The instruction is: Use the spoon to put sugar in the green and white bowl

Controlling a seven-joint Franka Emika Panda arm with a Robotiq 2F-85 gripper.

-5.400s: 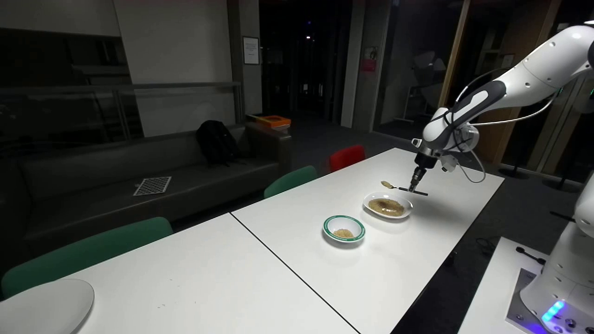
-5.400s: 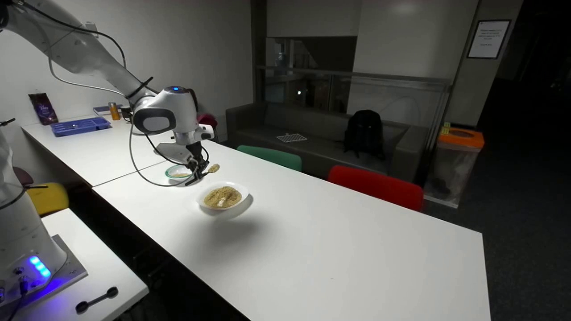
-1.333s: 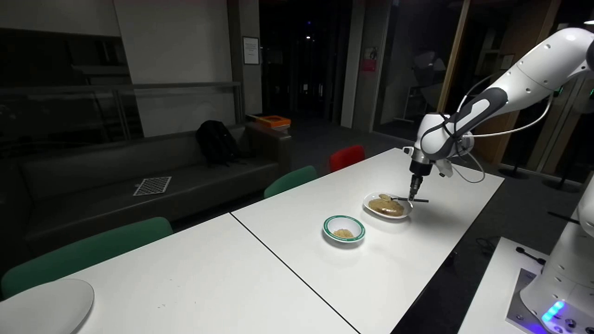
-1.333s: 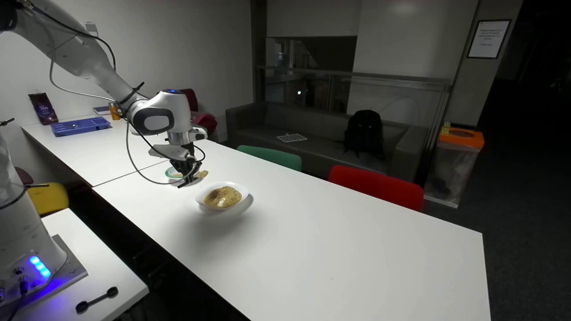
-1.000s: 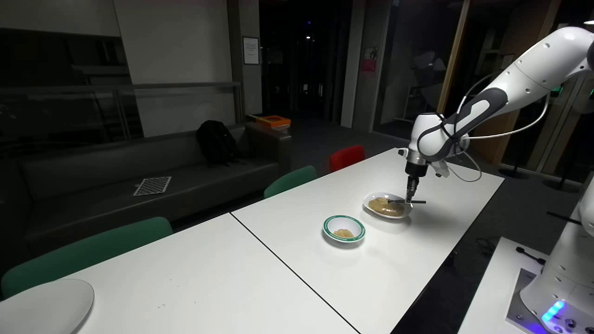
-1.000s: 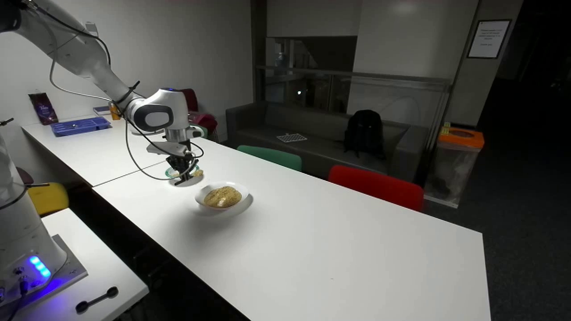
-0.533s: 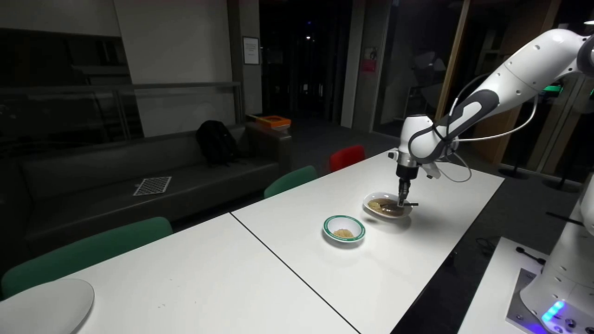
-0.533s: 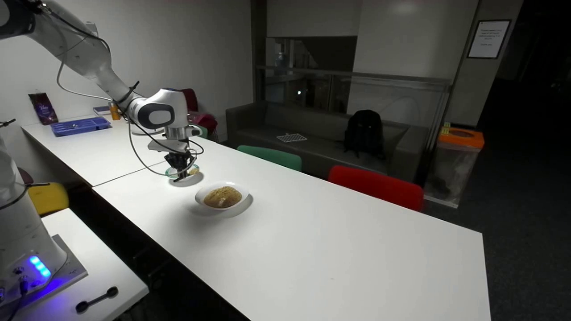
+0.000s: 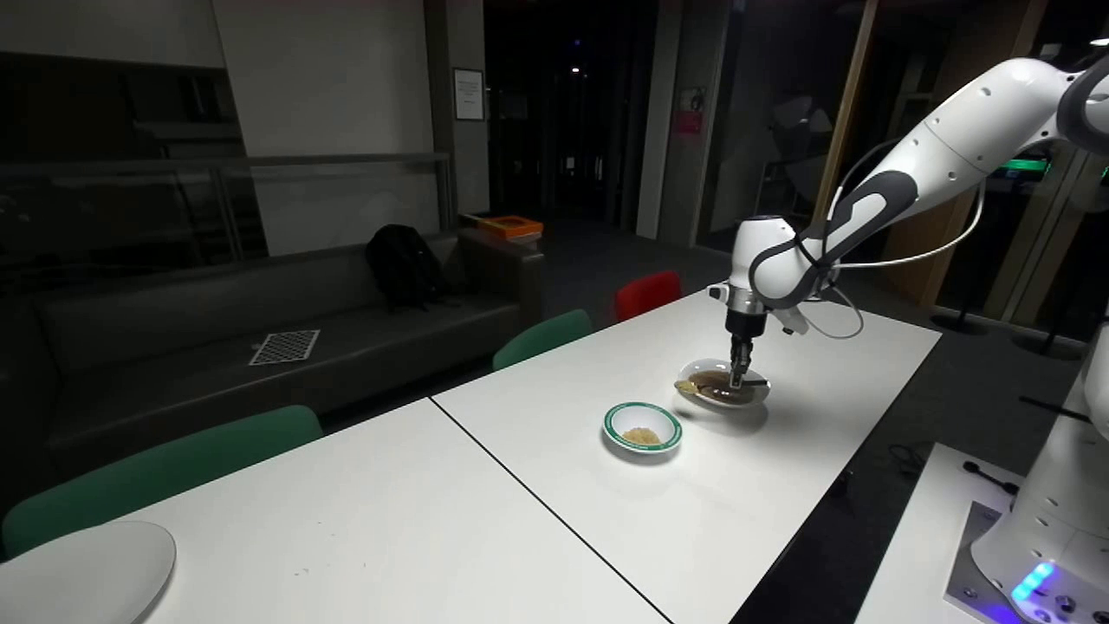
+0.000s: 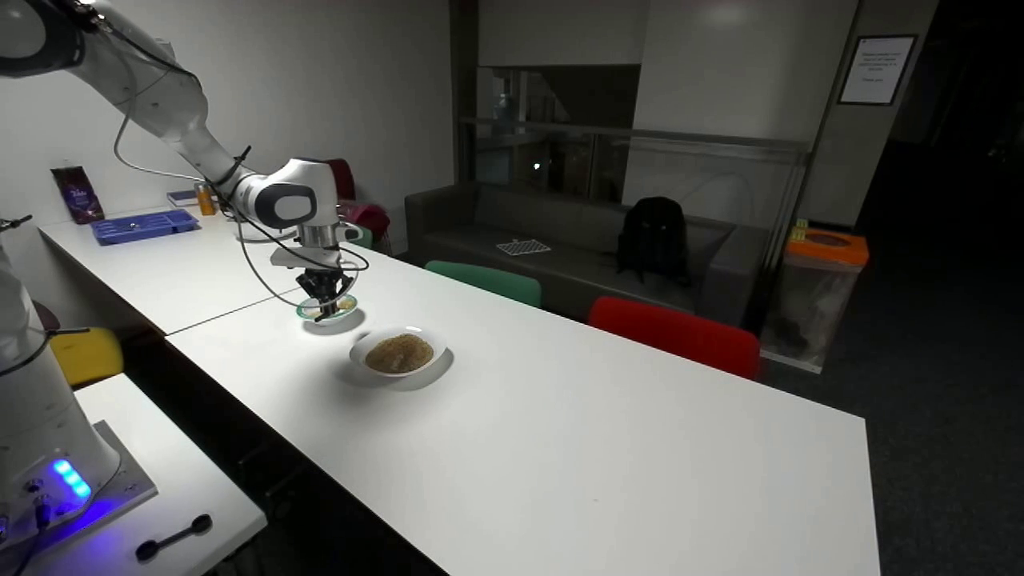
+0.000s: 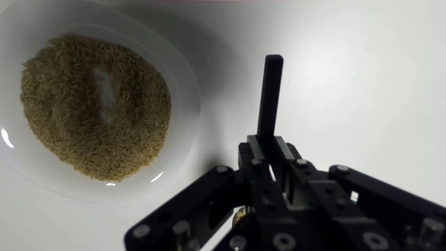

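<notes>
My gripper (image 9: 736,381) is shut on the dark handle of the spoon (image 11: 271,94) and holds it level above the table. The spoon's head (image 9: 686,387) carries a heap of light brown grains; in the wrist view it shows only partly, behind the fingers. The green and white bowl (image 9: 643,417) stands on the table with a small heap of grains inside. In an exterior view the gripper (image 10: 324,312) overlaps the bowl's green rim (image 10: 302,309). The white dish (image 11: 186,104) of brown grains (image 11: 132,146) lies beside the gripper in the wrist view, a bare patch in its middle.
A white plate (image 9: 87,572) lies at the table's near left corner in an exterior view. A blue tray (image 10: 144,227), a purple bag (image 10: 78,194) and an orange jar (image 10: 205,199) stand at the table's far end. Green (image 9: 543,338) and red (image 9: 648,295) chairs line one edge.
The gripper has lowered and moved sideways with the loaded spoon. The spoon's head has shifted from behind and over the dish towards the green and white bowl. Both bowl and dish stay put.
</notes>
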